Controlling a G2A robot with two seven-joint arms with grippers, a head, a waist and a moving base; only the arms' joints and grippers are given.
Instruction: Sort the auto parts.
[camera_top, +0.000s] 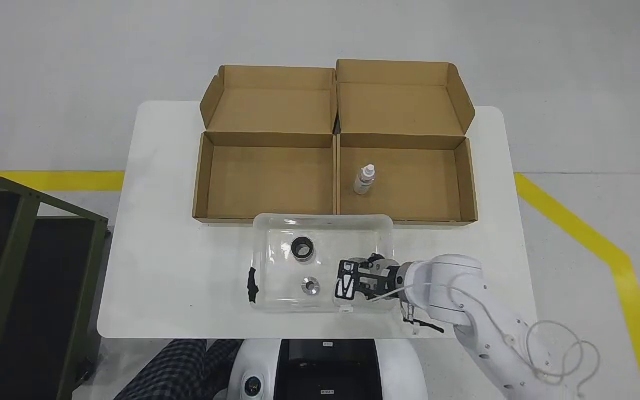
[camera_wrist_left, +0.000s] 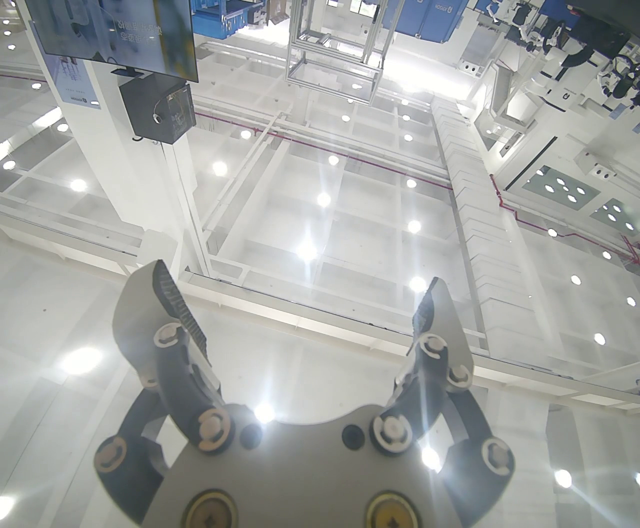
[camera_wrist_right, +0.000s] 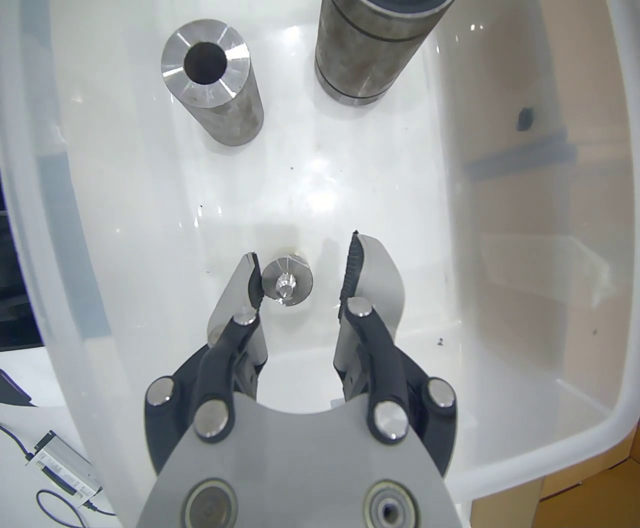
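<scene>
**Item:** small steel stud (camera_wrist_right: 287, 287) with a round flanged head, machined bright, standing inside the clear plastic bin (camera_wrist_right: 500, 210).

**Grip:** the right gripper (camera_wrist_right: 304, 262) is straddling it with its fingers spread. One ribbed pad (camera_wrist_right: 255, 285) is touching the head.

**Handling:** centre before closing, since smooth round metal probably slips.

**Also in bin, farther in:** hollow steel sleeve (camera_wrist_right: 212, 90); dark grooved cylinder (camera_wrist_right: 367, 55).

**Left gripper** (camera_wrist_left: 297, 280): spread and empty, pointing at the ceiling.

top: down onto table (camera_top: 160, 250) | left wrist: faces ceiling (camera_wrist_left: 350, 200) | right wrist: close inside bin (camera_wrist_right: 602, 440), shared with top

Bare tub floor (camera_wrist_right: 320, 195) between gripper (camera_wrist_right: 302, 272), cylinders (camera_wrist_right: 220, 95)
</scene>
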